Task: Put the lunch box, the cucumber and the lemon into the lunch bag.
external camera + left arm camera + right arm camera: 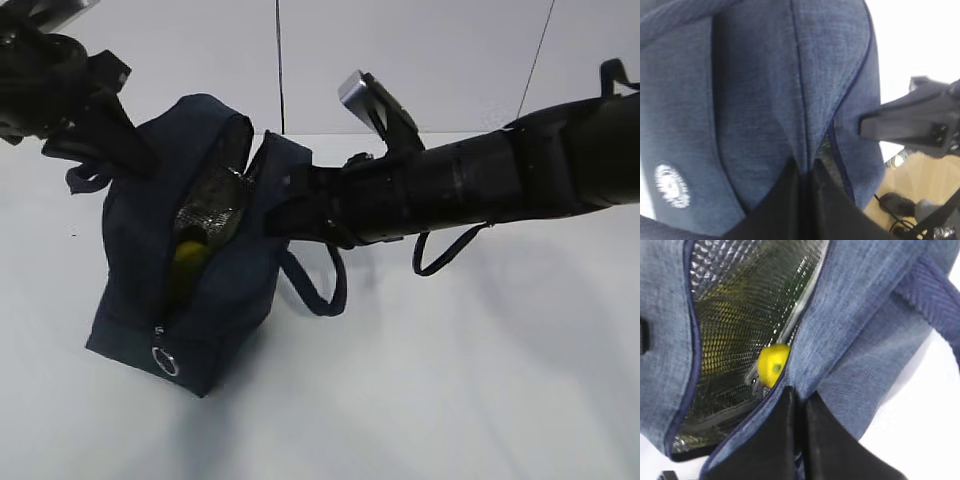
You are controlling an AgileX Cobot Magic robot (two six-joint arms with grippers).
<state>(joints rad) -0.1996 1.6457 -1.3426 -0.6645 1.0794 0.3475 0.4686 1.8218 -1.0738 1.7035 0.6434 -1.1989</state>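
The boxy dark navy fabric lunch bag point(200, 270) stands on the white counter point(450, 400) with its zippered mouth held open, the quilted silvery lining point(215, 210) exposed. A metal ring zipper pull point(165, 358) hangs at the lower front corner. One loop handle point(320, 285) droops on the right side of the bag.

The left end effector point(130, 150) grips the left upper edge of the bag. In the left wrist view its dark fingers point(790, 200) are pressed close together with a fold of navy fabric point(805, 125) pinched between them. The right end effector point(290, 205) grips the opposite, right edge of the opening. In the right wrist view its black fingers point(780, 440) are drawn nearly together, clamped over the bag's rim beside the zipper track.

The small bright yellow oval lemon point(773, 365) lies inside the bag, against the silver lining and just behind the right-hand rim. The exterior view shows a yellow shape point(188, 262) low in the opening at the same place.

A greenish tint shows on the lining in the right wrist view, but whether it belongs to the cucumber cannot be told. The lunch box cannot be made out in any view.
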